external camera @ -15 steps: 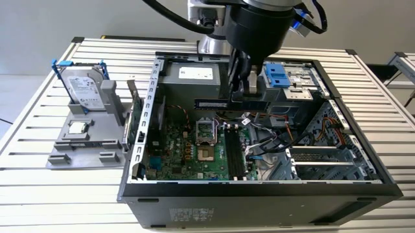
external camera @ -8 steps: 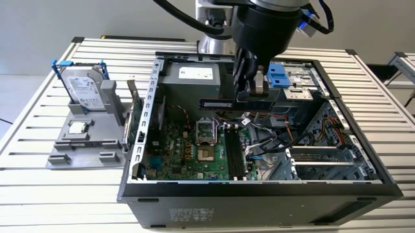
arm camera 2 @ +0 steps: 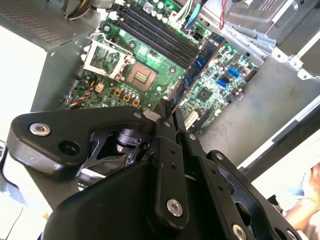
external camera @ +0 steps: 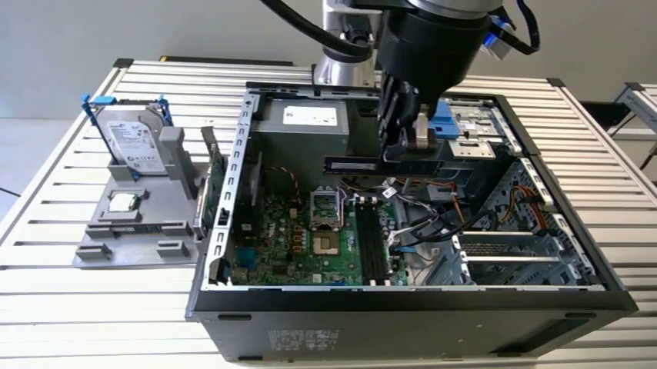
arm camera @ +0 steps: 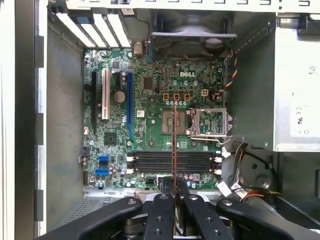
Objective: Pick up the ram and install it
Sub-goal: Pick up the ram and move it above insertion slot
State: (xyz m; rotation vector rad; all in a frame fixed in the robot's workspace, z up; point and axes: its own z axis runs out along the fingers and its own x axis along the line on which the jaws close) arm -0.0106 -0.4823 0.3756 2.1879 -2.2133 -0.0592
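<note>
Grips the ram point(external camera: 355, 164) near its middle between the two black fingers of the gripper point(external camera: 411, 151), closed flat against its faces, with the rest jutting level toward the exterior view's left and right. Hangs it over the open computer case point(external camera: 411, 300), above the green motherboard point(external camera: 298, 238), seated in nothing. Clears the grey sheet-metal walls widely on every side; comes nearer to a tangle of cables point(external camera: 431, 223) on the exterior view's right. Reads edge-on in the first wrist view, a thin strip crossing four long dark memory slots point(arm camera: 150, 163) at a right angle and passing over one square processor socket point(arm camera: 167, 120), with its metal frame point(arm camera: 210, 122) swung open beside. Outside the case, on the slatted metal table point(external camera: 61, 292): one silver hard drive point(external camera: 138, 146) with blue clips, upright in a grey holder point(external camera: 134, 231), and one green card point(external camera: 217, 188) on edge
</note>
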